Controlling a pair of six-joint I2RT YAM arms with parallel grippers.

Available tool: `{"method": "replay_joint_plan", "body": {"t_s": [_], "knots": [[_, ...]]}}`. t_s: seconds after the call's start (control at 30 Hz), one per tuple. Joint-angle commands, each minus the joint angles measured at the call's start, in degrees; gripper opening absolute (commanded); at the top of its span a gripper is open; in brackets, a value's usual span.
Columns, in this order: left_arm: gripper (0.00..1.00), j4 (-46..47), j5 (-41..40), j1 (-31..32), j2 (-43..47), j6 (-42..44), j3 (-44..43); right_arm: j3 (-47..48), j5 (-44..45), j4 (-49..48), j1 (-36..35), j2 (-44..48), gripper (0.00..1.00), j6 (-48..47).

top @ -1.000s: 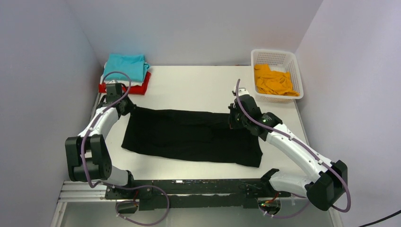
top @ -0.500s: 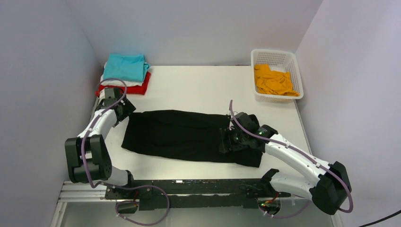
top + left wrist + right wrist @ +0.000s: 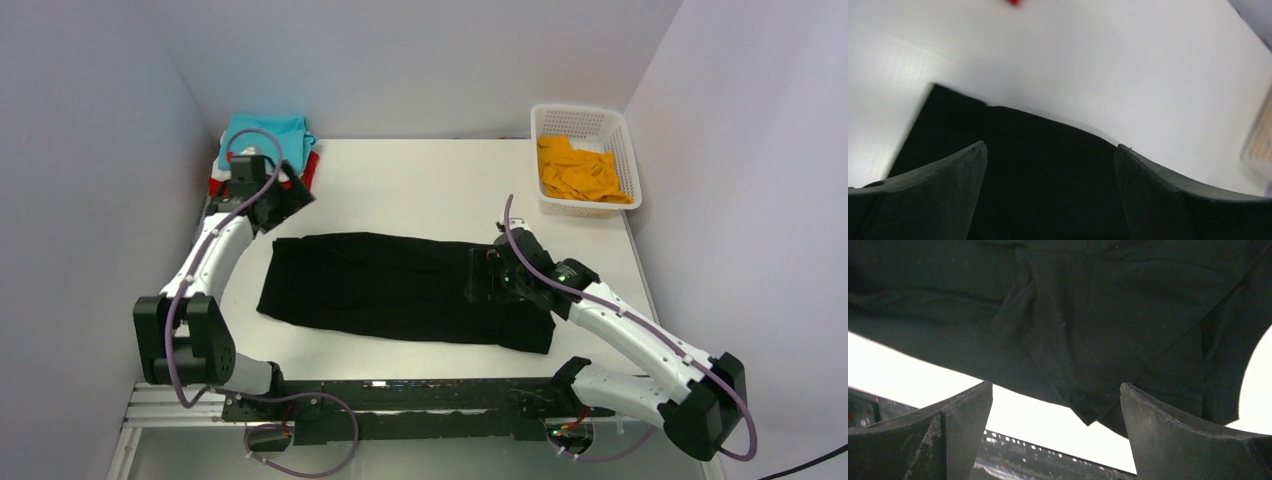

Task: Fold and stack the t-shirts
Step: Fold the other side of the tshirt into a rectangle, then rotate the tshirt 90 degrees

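Note:
A large black t-shirt lies flat mid-table as a long folded band. My left gripper hovers open above its far left corner, in front of a stack with a teal t-shirt on top and white and red ones under it. In the left wrist view the open gripper frames the black t-shirt with nothing held. My right gripper stands open over the shirt's right end. The right wrist view shows that gripper wide apart above the black t-shirt. An orange t-shirt lies crumpled in the basket.
The white lattice basket stands at the far right corner of the white table. Walls close in on the left, back and right. The arms' mounting rail runs along the near edge.
Both grippers have opened and let go of the black t-shirt's far corners. The left gripper rose back toward the stack. The right gripper moved nearer, over the shirt's right end.

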State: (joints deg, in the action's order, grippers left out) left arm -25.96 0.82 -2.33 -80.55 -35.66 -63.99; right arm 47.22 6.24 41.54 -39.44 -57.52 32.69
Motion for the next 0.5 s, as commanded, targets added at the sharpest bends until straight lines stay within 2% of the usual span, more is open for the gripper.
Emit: {"method": "replay_joint_plan", "body": {"t_s": [0.0, 0.1, 0.2, 0.33, 0.47], "knots": [[1.00, 6.47, 12.39, 6.50, -6.60, 2.58, -0.26, -2.90, 2.21, -10.01, 1.96, -4.86, 1.00, 7.80], [0.99, 8.72, 15.11, 6.68, -13.61, 2.21, -0.44, -6.59, -2.05, -15.42, 4.78, -8.91, 1.00, 10.67], [0.99, 7.50, 16.02, 5.66, -19.59, 2.21, 0.23, -9.57, -4.80, -16.34, 9.80, -13.03, 1.00, 12.82], [0.99, 10.93, 16.75, 0.30, -18.12, 0.76, 8.83, -11.66, -4.54, -16.01, 13.58, -15.28, 1.00, 12.99], [0.99, 11.72, 14.79, -2.97, -16.74, 0.74, 12.74, -11.87, -9.44, -20.47, 16.88, -20.50, 1.00, 11.89]]}}
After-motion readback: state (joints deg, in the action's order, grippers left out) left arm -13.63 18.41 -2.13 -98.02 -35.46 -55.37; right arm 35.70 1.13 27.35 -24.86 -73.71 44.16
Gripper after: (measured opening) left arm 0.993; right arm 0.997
